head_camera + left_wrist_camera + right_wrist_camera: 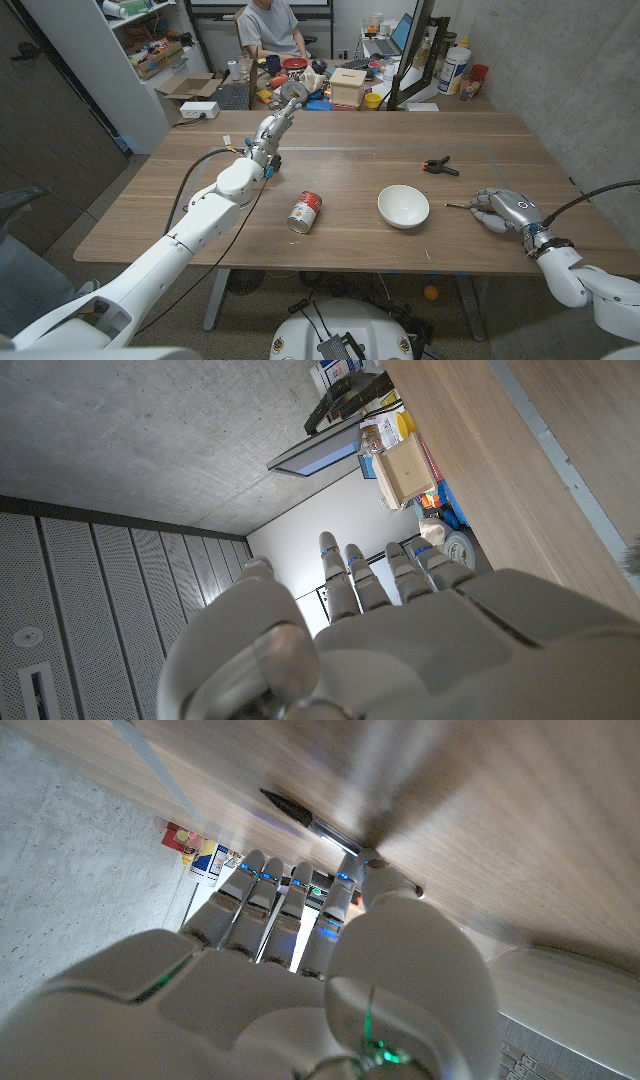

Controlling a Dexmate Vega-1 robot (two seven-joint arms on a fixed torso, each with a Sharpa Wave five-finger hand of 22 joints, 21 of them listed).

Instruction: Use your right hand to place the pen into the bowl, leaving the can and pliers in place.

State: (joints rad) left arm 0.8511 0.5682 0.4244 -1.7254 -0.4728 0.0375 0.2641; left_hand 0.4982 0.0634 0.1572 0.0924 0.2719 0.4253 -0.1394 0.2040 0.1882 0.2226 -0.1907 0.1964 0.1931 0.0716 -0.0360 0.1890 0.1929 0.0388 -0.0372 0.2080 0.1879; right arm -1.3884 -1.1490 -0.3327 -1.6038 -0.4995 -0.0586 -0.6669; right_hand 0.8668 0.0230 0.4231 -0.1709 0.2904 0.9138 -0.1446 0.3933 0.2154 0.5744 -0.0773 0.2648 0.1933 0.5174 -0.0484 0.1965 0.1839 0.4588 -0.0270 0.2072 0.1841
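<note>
The dark pen [459, 206] lies on the table at the right, its tip pointing toward the white bowl [403, 206]. My right hand [505, 210] sits low over the pen's other end. In the right wrist view the pen [305, 816] runs up to the thumb and fingertips [345, 885], which hide part of it; whether they pinch it is unclear. The red and white can [305, 212] lies on its side left of the bowl. The pliers [440, 166] lie farther back. My left hand [283, 104] is raised above the table's far left, fingers [355, 575] straight and holding nothing.
The table's right edge [575, 205] runs close beside my right hand. A cluttered desk with boxes [347, 86] and a seated person [268, 28] lie beyond the far edge. A black cable [195, 175] loops along my left arm.
</note>
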